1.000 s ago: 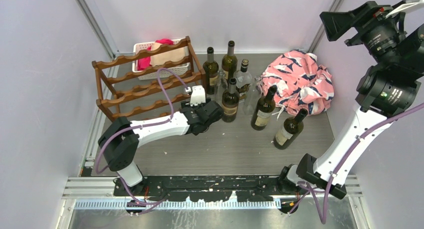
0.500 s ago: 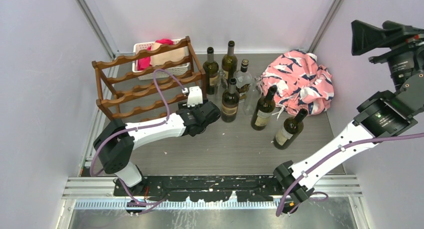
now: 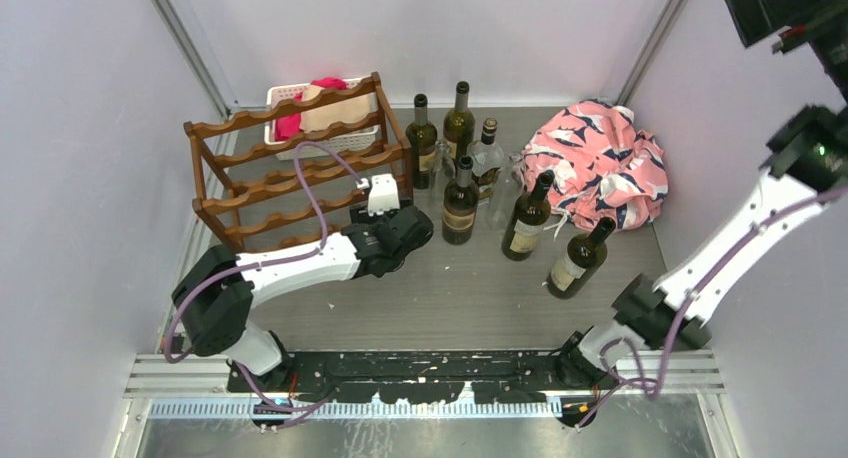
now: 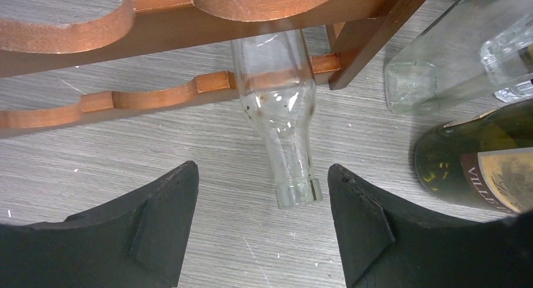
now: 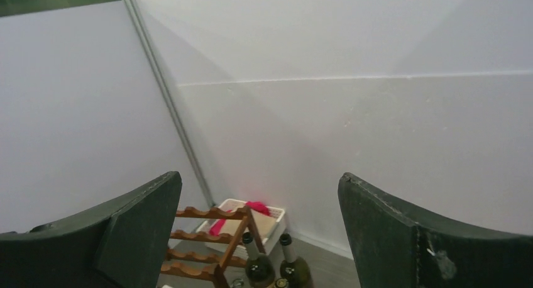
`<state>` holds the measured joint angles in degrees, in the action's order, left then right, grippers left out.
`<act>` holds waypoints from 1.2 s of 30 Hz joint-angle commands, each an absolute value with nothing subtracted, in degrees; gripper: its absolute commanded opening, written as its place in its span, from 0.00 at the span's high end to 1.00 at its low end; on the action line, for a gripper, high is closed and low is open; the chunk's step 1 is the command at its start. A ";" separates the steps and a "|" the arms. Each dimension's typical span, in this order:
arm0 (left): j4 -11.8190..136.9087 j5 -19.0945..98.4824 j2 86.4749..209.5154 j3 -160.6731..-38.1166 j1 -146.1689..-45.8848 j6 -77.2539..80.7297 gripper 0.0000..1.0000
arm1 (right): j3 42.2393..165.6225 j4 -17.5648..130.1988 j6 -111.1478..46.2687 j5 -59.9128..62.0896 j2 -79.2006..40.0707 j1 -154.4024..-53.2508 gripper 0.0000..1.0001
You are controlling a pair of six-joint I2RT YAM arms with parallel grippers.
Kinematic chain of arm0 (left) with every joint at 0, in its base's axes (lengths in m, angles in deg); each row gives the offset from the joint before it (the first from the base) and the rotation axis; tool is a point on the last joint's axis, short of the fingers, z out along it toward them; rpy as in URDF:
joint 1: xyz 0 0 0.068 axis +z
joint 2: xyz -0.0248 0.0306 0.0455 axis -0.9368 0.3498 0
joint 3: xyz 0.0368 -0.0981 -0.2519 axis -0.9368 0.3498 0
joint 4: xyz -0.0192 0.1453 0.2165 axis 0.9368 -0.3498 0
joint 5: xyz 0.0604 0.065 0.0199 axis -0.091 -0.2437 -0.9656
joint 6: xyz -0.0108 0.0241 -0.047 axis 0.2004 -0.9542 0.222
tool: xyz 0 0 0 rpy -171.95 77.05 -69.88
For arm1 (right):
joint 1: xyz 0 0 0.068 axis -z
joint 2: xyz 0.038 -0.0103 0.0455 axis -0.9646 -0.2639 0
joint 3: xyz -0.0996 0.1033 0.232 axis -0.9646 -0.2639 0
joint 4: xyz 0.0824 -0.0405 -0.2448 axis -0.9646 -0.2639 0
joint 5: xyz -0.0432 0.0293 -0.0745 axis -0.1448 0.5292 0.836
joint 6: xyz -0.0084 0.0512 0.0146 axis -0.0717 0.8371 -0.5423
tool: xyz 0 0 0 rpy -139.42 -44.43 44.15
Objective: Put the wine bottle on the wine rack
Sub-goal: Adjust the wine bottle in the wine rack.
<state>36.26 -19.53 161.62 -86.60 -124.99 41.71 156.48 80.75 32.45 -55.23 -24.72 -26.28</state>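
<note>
Grey wood-grain bench boards, boxed in by pale walls, carried everything. Over them the left hand hovered with its fingers spread and nothing held. The mouth of the wine bottle, a clear glass one, lay just ahead of the fingertips and apart from both. That bottle lay on its side in the lowest tier of the wine rack, cradled in a scallop of the front rail at the rack's right end, its neck jutting out toward the hand. The rack stood in the back-left corner of the bench, with a white basket behind it. Further right, near the back edge, stood a cluster of dark bottles, and a pink patterned cloth was heaped in the back-right corner.

Over the last second the left arm had eased back from the rack toward the near-left, its hand no narrower or wider. Meanwhile the right arm had swung up and off to the right, and the right hand, spread and empty, faced the far wall. Judged from that, the bottle was released and seated, and this placement looked done.
</note>
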 commanded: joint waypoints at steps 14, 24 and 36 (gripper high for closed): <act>44.96 -19.56 151.12 -79.35 -125.07 38.98 0.25 | 156.59 66.34 29.93 -56.08 -28.85 -59.12 0.00; 46.40 -17.37 151.07 -79.44 -125.07 36.99 0.24 | 149.57 77.80 36.90 -57.70 -27.79 -60.28 0.00; 47.87 -12.63 150.24 -79.41 -125.63 35.54 0.25 | 145.90 101.55 53.80 -61.24 -28.53 -57.67 0.00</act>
<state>43.67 -11.88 152.29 -79.39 -125.14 36.72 146.77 92.22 49.06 -60.70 -30.95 -59.41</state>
